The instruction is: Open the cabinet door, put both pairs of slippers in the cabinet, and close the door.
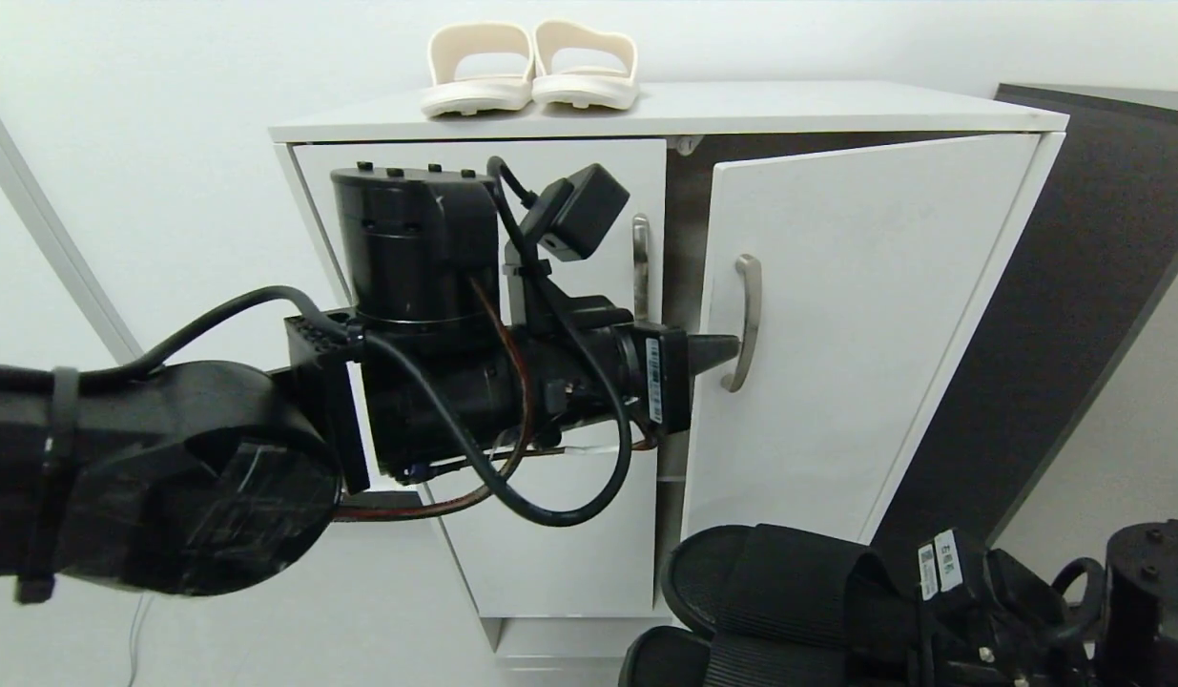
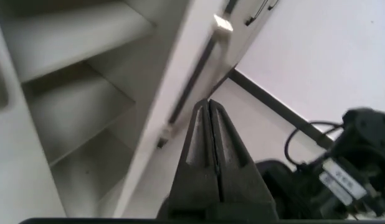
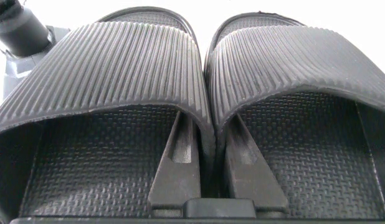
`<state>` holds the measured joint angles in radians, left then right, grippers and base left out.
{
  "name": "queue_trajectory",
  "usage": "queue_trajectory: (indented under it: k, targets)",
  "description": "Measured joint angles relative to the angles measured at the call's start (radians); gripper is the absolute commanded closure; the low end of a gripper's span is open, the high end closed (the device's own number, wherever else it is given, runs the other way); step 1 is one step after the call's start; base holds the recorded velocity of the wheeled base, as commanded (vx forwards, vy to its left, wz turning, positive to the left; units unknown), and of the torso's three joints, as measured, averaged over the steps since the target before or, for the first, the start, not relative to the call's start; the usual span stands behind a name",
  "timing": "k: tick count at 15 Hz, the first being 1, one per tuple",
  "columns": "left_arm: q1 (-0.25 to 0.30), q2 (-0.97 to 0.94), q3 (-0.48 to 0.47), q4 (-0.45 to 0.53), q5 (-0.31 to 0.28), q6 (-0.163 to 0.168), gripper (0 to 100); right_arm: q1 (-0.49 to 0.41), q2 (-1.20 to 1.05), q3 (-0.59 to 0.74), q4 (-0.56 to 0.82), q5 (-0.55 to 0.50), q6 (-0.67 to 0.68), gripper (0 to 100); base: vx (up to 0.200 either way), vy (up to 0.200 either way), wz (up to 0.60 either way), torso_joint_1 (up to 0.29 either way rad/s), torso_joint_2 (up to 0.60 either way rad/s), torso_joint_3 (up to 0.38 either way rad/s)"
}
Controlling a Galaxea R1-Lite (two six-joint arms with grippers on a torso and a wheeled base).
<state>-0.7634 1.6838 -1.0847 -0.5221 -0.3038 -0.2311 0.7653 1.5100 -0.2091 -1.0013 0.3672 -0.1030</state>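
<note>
The cabinet is white and has two doors. The right door stands ajar, swung a little way out, with a dark gap between it and the shut left door. Each door carries an upright metal handle, the right handle curved and the left handle straight. In the left wrist view, bare white shelves show inside, past the door's edge.

One pair of cream slippers sits side by side on the cabinet top, toward its left half. The black slippers are low at the front right, off the cabinet and held in the air by the right gripper. Its fingers are each tucked under a strap, one inside each slipper, and clamp the two inner walls together, so the pair hangs side by side.

The left gripper is held level at the gap between the doors, its tip just beside the lower part of the right handle. Its jaws are pressed together with nothing between them, as the left wrist view shows. The tip seems to lie against the open door's edge, though I can't be sure it touches.

A dark panel stands to the right of the cabinet.
</note>
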Motion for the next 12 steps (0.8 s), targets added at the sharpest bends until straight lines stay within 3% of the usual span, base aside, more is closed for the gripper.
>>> queue_trajectory:
  k: [4, 7, 12]
  targets:
    - [0.031, -0.043, 0.07, -0.045, 0.0, -0.016, 100, 0.003, 0.0, 0.003, 0.0, 0.0, -0.004, 100, 0.0, 0.0, 0.0, 0.0, 0.0, 0.0]
    - [0.077, -0.043, 0.062, -0.051, -0.007, -0.056, 100, 0.005, 0.0, 0.006, 0.001, -0.001, -0.004, 100, 0.0, 0.0, 0.0, 0.0, 0.0, 0.0]
    - [0.101, 0.016, 0.027, -0.094, -0.008, -0.061, 100, 0.045, 0.001, 0.026, 0.002, -0.004, -0.004, 100, 0.0, 0.0, 0.0, 0.0, 0.0, 0.0]
